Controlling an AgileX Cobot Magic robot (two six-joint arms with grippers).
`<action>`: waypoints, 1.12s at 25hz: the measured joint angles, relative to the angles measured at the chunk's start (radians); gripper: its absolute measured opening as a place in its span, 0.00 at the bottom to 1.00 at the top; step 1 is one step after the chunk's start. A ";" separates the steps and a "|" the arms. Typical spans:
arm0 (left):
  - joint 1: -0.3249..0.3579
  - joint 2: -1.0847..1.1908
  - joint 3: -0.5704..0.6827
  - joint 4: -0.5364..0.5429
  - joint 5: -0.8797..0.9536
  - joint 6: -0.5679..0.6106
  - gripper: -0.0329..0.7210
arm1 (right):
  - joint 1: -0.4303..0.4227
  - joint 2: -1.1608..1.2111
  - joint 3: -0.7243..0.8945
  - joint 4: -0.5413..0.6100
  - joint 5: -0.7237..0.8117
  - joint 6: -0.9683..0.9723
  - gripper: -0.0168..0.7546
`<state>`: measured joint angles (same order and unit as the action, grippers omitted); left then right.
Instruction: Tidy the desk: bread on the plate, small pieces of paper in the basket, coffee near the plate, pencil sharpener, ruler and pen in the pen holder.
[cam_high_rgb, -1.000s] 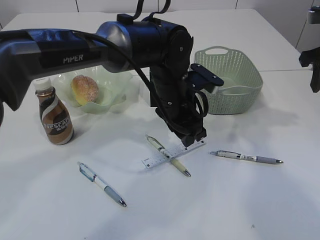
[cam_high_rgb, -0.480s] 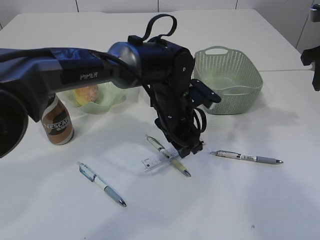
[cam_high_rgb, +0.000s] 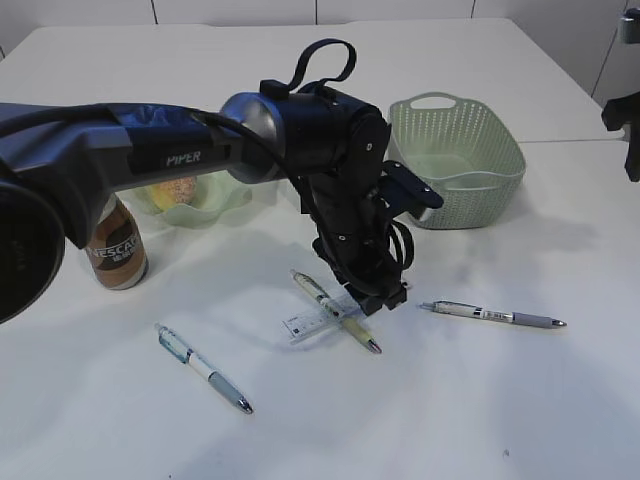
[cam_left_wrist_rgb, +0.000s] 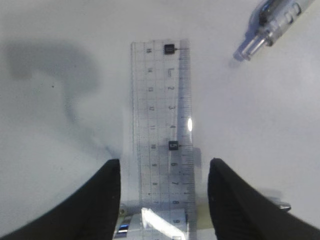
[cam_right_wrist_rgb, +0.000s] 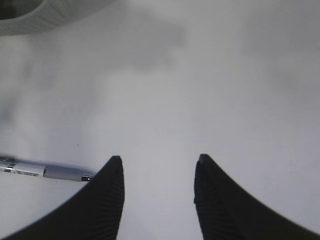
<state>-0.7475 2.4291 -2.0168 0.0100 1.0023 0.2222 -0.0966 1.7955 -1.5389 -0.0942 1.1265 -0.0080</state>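
My left gripper is down on the desk at the right end of the clear ruler. In the left wrist view the ruler runs between the open fingers, with a gap on each side. It lies across a pen. The bread sits on the plate, and the coffee stands beside it. The basket is at the back right. My right gripper hangs open over bare desk. The pen holder, pencil sharpener and pieces of paper are out of view.
Two more pens lie loose, one at the front left and one right of centre; the right wrist view shows the latter's tip. The left arm's dark body spans the left half above the plate.
The left arm has come down and drawn in, so its gripper now stands lower, straddling the ruler's right end. The right arm has stayed still.
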 joint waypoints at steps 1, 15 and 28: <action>0.000 0.000 0.000 0.000 -0.001 0.000 0.57 | 0.000 0.000 0.000 0.000 0.000 0.002 0.50; 0.000 0.014 0.000 -0.010 -0.007 0.000 0.57 | 0.000 0.000 0.000 0.000 0.000 0.002 0.50; 0.011 0.014 0.000 -0.058 0.001 -0.004 0.56 | 0.000 0.000 0.000 0.011 0.000 0.008 0.50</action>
<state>-0.7363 2.4432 -2.0168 -0.0476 1.0030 0.2180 -0.0966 1.7955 -1.5389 -0.0835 1.1265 0.0000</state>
